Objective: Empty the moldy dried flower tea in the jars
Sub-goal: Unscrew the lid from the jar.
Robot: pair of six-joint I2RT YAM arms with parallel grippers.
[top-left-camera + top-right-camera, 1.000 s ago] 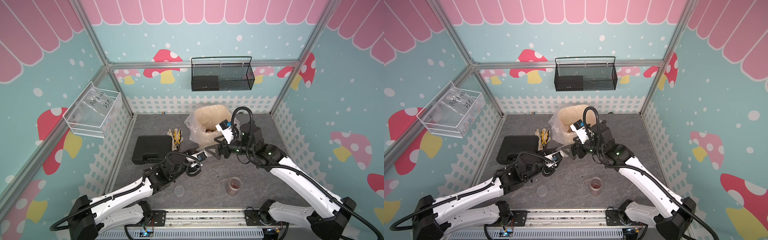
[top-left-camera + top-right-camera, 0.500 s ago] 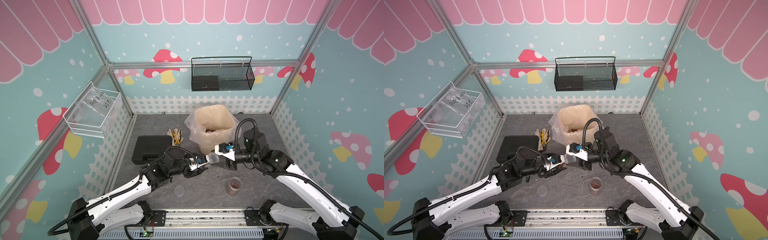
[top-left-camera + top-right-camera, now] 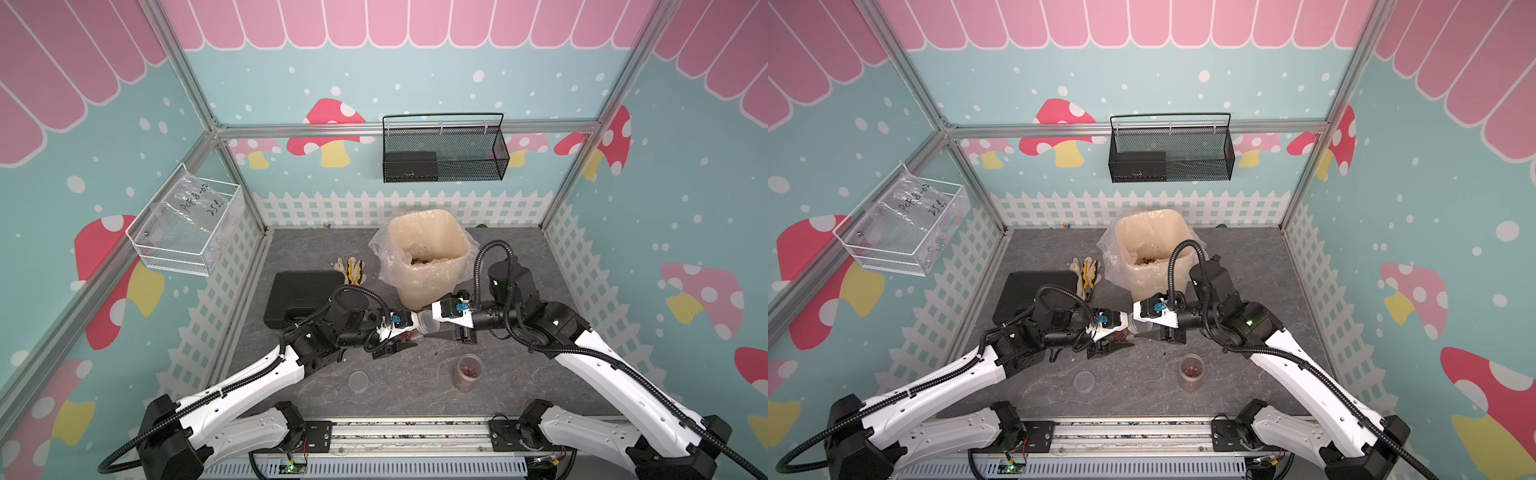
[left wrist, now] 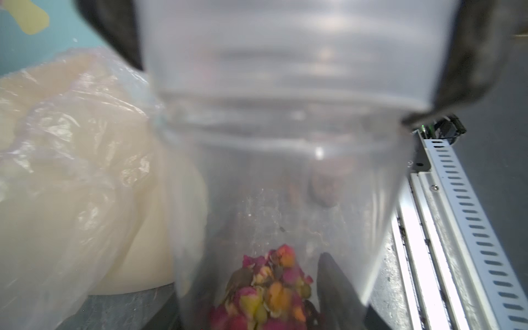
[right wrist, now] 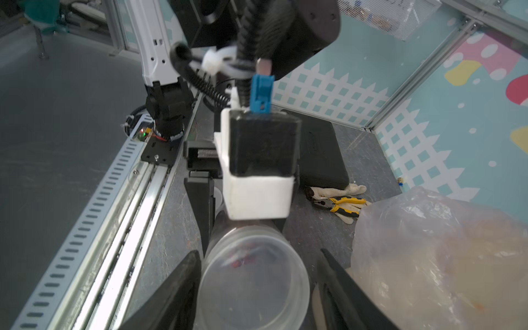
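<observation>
- Holding a jar [image 4: 285, 171] on its side above the counter [image 3: 407, 386], the left gripper [image 3: 399, 337] is clamped on the body. This grip presents the lid [image 5: 253, 283] toward the other arm.
- Facing it, the right gripper [image 5: 258, 257] has a finger on either side of the lid rim. One side appears to touch and the other shows a sliver of gap in the right wrist view, so whether it already pinches cannot be told.
- Inside the held jar, the moldy dried flower tea [image 4: 265, 291] lies as a small heap against the low wall, sealed in with the lid on.
- Judged step: removing the lid, with one arm bracing and the other pulling or twisting.
- The bin [image 3: 419, 216] stands just behind both grippers, bag-lined, with some tea at its bottom. This closeness keeps the pour short.
- A second jar [image 3: 468, 372] stands upright on the counter near the right arm with tea inside, awaiting its turn.
- A small clear round piece [image 3: 358, 380] sits near the left arm. Whether it is an empty jar or a loose lid cannot be told.
</observation>
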